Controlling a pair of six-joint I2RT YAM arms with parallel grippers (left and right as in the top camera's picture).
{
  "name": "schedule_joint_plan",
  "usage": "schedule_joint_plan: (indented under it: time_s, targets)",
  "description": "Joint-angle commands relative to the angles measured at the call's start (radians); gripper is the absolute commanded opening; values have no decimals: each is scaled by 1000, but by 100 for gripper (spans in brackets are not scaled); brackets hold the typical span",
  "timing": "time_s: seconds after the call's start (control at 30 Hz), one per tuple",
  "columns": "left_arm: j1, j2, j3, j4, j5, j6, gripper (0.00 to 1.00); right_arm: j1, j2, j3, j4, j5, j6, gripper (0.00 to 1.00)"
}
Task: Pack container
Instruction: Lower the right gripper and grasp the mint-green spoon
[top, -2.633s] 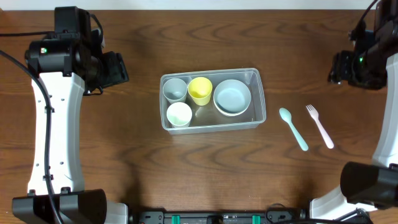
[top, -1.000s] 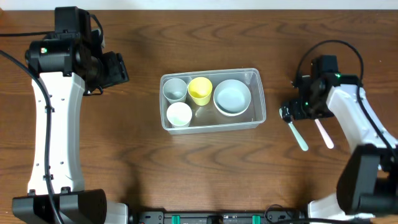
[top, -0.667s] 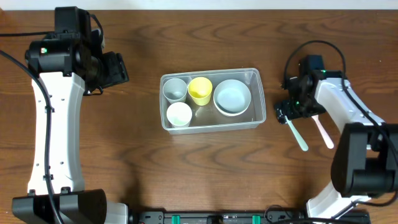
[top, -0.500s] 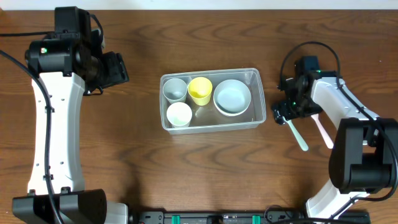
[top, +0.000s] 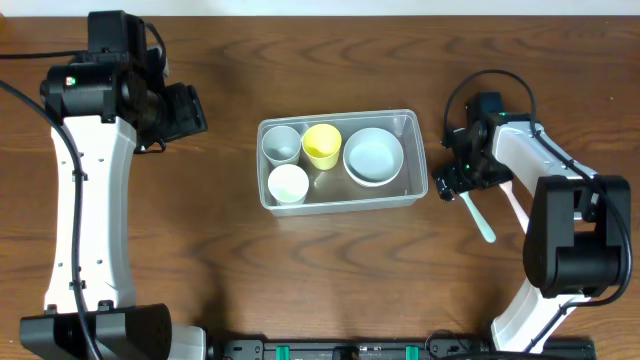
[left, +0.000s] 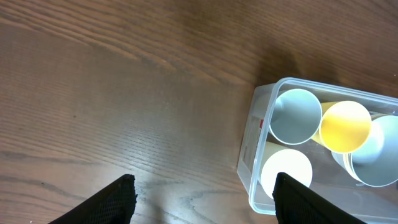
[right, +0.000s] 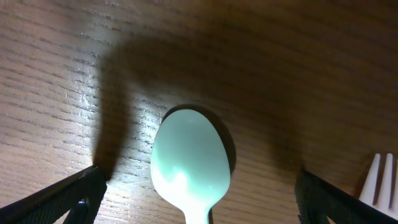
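The right pincer (right: 199, 198) is spread wide, low over the round end of the green spoon (right: 189, 163), with the pale pink fork (right: 380, 180) near it on the brown surface (top: 350, 270). The left pincer (left: 205, 200) is spread too and holds nothing. The container (top: 340, 201) sits in the middle of the surface, between the two pincers, with a grey cup (top: 281, 144), a yellow cup (top: 321, 145), a white cup (top: 288, 184) and a bowl (top: 373, 155) inside.

Overhead evenly bright; right wrist view dim, shadow around spoon (right: 189, 168).
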Motion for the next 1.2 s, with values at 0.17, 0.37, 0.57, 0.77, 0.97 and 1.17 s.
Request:
schedule_joint_plan:
  time_s: [0.17,0.37,0.57,0.77,0.97,1.17]
  targets:
    - [4,6,-9,-5,-1,3,71,8,34,8,14,14,-11,85]
    - [4,6,-10,-5,-1,3,71,8,34,8,18,14,-2,72]
    - [4,6,-10,-6,-1,3,72,8,34,8,21,14,9,63]
    - [4,6,-10,-8,-1,3,72,8,34,8,20,14,13,48]
    - [4,6,-10,-8,-1,3,71,8,34,8,21,14,16,40]
    - [4,6,-10,-8,-1,3,71,8,34,8,21,14,16,36]
